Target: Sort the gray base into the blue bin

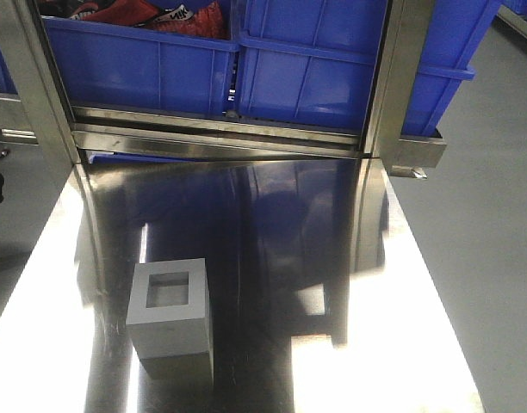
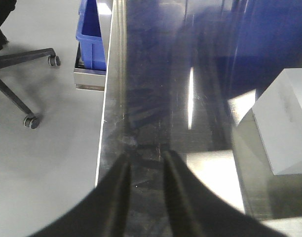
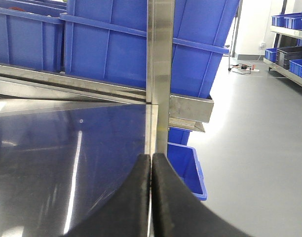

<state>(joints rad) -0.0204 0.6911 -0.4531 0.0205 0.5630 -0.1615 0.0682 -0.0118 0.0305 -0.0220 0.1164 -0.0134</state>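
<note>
My left gripper (image 2: 146, 157) is open a little. My right gripper (image 3: 151, 163) is squeezed tight. Both hold nothing. The gray base (image 1: 170, 318) sits on the shiny table (image 1: 289, 224), far from the blue bin (image 1: 315, 86).

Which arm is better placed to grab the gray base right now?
Left. The gray base sits left of centre on the table and shows in the left wrist view near the open left gripper; the shut right gripper cannot see it.

Left gripper (image 2: 147, 160): black fingers (image 2: 122, 190) parted by a narrow gap, converging toward the tips, holding nothing. Right gripper (image 3: 151, 157): fingers (image 3: 140, 190) pressed together along their visible length, tips touching, holding nothing.
</note>
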